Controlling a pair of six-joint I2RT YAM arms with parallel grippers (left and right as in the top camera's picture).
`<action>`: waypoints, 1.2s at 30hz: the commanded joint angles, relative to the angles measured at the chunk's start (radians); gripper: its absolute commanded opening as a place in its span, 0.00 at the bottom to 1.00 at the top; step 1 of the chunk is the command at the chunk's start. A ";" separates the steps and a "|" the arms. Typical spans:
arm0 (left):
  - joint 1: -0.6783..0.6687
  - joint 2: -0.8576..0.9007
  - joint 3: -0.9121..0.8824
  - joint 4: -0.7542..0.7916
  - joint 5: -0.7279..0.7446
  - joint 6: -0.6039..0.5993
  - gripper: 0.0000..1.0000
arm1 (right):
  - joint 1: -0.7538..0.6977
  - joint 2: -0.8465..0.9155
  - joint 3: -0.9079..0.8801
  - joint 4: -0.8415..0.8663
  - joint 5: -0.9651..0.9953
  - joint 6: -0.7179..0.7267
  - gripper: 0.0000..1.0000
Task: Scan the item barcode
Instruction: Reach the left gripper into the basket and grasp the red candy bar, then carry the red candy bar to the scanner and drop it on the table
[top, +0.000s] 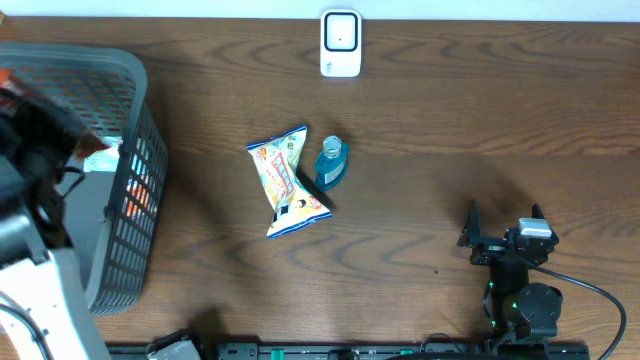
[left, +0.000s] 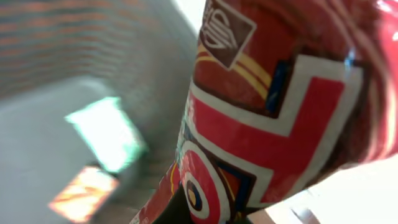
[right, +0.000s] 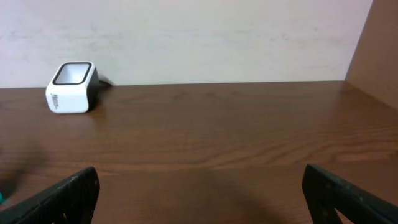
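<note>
A red packet with white and blue print fills the left wrist view, and my left gripper is shut on it above the grey basket at the far left. In the overhead view that arm is blurred and the red packet shows only as a smear. The white barcode scanner stands at the table's back edge, and the right wrist view has the scanner at far left. My right gripper rests open near the front right, nothing between its fingers.
A yellow-and-blue snack bag and a small blue bottle lie side by side mid-table. Inside the basket lie a green-white packet and an orange one, both blurred.
</note>
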 joint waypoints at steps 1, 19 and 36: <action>-0.109 -0.022 0.011 0.027 0.115 -0.027 0.07 | 0.008 -0.002 -0.001 -0.003 -0.005 -0.011 0.99; -1.024 0.314 0.010 0.103 -0.083 0.044 0.07 | 0.008 -0.002 -0.001 -0.003 -0.005 -0.011 0.99; -1.300 0.731 0.010 0.087 -0.393 0.136 0.07 | 0.008 -0.002 -0.001 -0.003 -0.005 -0.011 0.99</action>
